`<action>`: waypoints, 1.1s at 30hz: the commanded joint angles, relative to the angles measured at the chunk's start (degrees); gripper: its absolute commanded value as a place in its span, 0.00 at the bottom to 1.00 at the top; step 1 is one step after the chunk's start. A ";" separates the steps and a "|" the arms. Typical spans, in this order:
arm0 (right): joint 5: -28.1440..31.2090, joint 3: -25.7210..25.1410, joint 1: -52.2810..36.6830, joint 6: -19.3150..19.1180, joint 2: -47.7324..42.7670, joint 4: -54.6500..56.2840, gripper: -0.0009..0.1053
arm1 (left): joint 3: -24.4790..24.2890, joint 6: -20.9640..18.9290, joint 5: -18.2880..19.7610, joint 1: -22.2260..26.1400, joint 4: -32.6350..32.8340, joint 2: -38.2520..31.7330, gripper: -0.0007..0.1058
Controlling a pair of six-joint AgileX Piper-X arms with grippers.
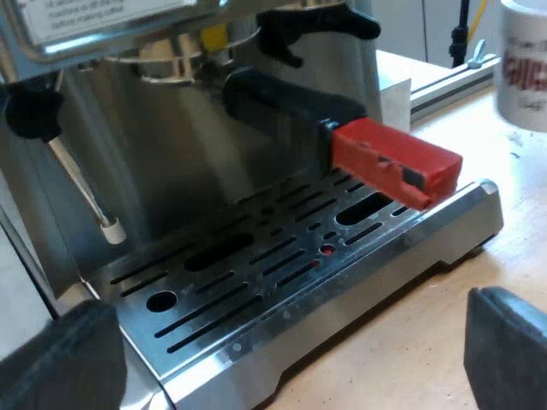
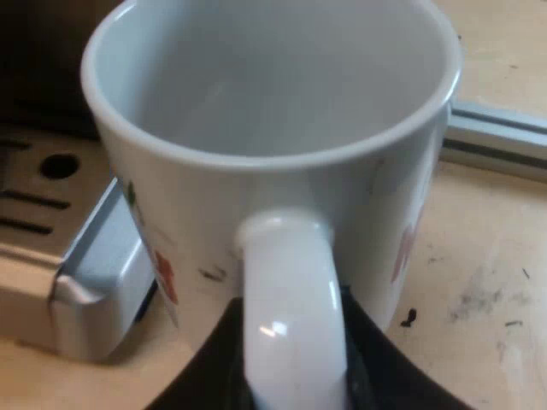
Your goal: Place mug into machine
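The white mug (image 2: 342, 205) with red print is held upright and empty in the air, close beside a corner of the machine's metal drip tray (image 2: 94, 265). My right gripper (image 2: 291, 363) is shut on the mug's handle (image 2: 286, 282), with a black finger (image 2: 201, 371) on each side of it. The same mug (image 1: 526, 68) also appears beyond the tray's far end. My left gripper (image 1: 282, 359) is open and holds nothing, low in front of the slotted drip tray (image 1: 282, 273). The holder's dark handle (image 1: 282, 102) with its red end (image 1: 393, 162) is locked into the espresso machine's front, above the tray.
A thin steam wand (image 1: 81, 188) hangs down over one end of the tray. An aluminium rail (image 2: 496, 137) lies on the wooden table (image 2: 479, 299) behind the mug. Small dark specks are scattered on the wood.
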 commanded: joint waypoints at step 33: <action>15.30 -5.68 34.31 11.43 22.54 -22.69 0.01 | 10.43 -2.60 -0.70 -0.30 -11.62 0.45 0.77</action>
